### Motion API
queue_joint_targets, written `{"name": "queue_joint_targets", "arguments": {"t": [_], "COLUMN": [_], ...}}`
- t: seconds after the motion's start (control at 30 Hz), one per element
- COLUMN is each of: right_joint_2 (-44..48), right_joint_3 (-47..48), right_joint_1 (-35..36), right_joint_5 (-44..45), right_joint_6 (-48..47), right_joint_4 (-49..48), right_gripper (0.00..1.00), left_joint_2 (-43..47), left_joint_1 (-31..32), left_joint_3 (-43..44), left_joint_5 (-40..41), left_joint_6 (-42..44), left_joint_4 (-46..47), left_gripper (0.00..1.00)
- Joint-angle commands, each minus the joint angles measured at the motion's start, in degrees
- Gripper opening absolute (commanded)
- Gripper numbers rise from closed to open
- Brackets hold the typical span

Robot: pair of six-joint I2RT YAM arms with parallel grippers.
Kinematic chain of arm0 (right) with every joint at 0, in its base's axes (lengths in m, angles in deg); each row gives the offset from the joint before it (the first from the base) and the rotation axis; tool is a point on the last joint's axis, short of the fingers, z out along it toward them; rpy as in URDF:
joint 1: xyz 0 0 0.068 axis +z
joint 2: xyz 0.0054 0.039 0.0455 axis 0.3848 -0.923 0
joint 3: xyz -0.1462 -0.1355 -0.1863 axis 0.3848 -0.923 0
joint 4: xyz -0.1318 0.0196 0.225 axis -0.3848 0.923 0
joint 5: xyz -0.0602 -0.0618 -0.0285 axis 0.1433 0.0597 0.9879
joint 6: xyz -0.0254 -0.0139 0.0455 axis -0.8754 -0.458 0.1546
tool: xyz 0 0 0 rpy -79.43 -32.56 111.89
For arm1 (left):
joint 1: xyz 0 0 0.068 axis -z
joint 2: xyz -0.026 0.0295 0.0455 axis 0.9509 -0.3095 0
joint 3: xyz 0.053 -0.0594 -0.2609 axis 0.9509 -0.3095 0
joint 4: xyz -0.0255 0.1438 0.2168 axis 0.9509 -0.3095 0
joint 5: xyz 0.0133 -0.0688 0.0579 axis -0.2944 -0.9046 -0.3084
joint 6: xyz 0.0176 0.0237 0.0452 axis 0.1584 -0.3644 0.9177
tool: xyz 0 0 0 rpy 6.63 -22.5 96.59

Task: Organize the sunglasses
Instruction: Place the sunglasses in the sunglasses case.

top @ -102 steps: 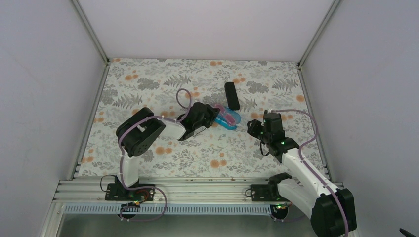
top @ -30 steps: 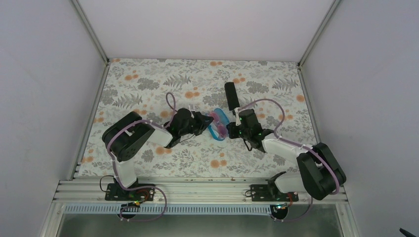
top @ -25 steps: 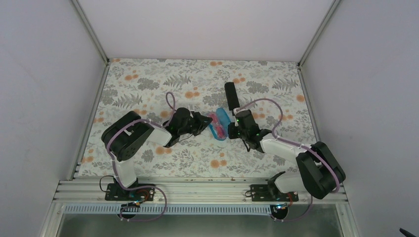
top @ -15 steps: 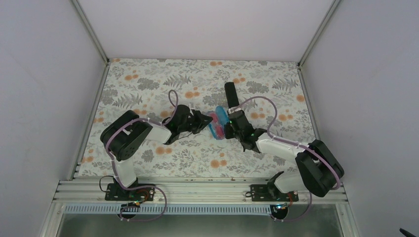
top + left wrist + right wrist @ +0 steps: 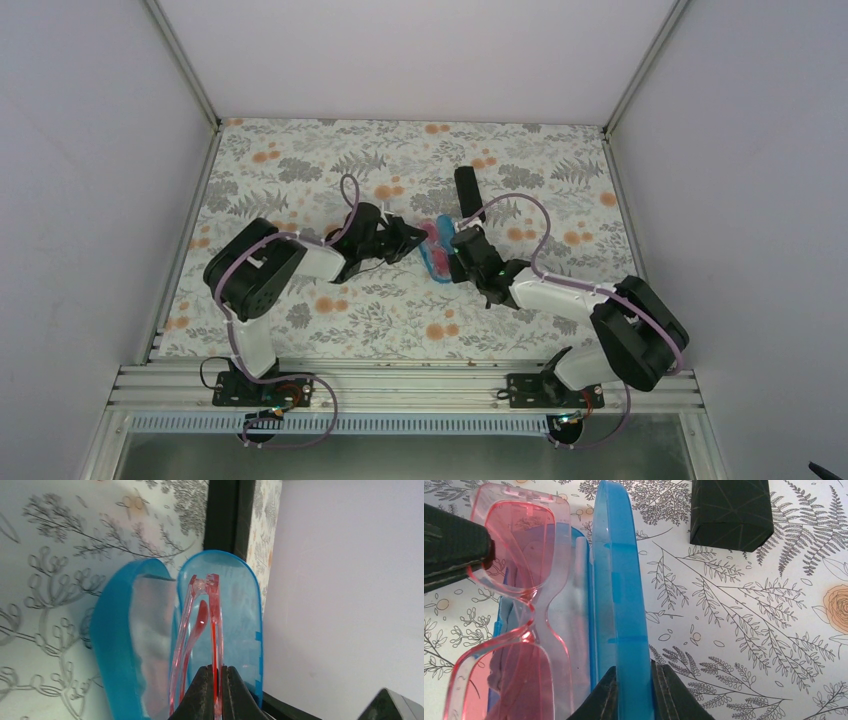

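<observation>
The pink sunglasses (image 5: 428, 236) are folded and held over the open blue case (image 5: 442, 256) at the table's middle. My left gripper (image 5: 216, 692) is shut on the sunglasses (image 5: 200, 630), pinching the frame between the case's two halves. In the right wrist view the sunglasses (image 5: 519, 610) lie against the case's base, with the left fingers (image 5: 454, 547) on their upper lens. My right gripper (image 5: 633, 690) is shut on the raised lid of the blue case (image 5: 621, 585). A light blue cloth (image 5: 569, 625) lies inside the case.
A black oblong box (image 5: 467, 193) lies just behind the case, also in the right wrist view (image 5: 730, 510). The floral table mat (image 5: 300, 170) is bounded by white walls on three sides and a metal rail at the near edge.
My right arm swung in from the right and closed on the case's lid. My left gripper has carried the sunglasses slightly left and toward the near edge, staying over the case.
</observation>
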Motion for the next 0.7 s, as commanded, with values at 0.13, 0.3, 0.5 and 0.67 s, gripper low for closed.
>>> {"name": "queue_joint_targets", "arguments": {"t": [0.13,0.3,0.5,0.67], "right_joint_2": [-0.3,-0.5,-0.8,-1.0], "right_joint_3": [1.6,1.7,1.9,2.0], "right_joint_1": [1.0,1.3,1.7,1.8], "right_joint_5": [3.1,3.1,3.1,3.3], "right_joint_6": [0.5,0.9,1.4,1.6], "right_joint_4": [-0.2,-0.2,-0.1,0.0], "right_gripper": [0.15,0.14,0.14,0.14], "left_joint_2": [-4.1,-4.7,-5.5,-5.8], "left_joint_1": [-0.9,-0.9,-0.7,-0.5], "left_joint_3": [2.9,4.3,5.1,4.8], "left_joint_5": [-2.0,-1.4,-1.0,-0.7], "left_joint_6": [2.6,2.8,2.2,2.5], "left_joint_4": [-1.1,-2.2,-2.8,-4.3], "left_gripper": [0.02,0.02,0.03,0.04]}}
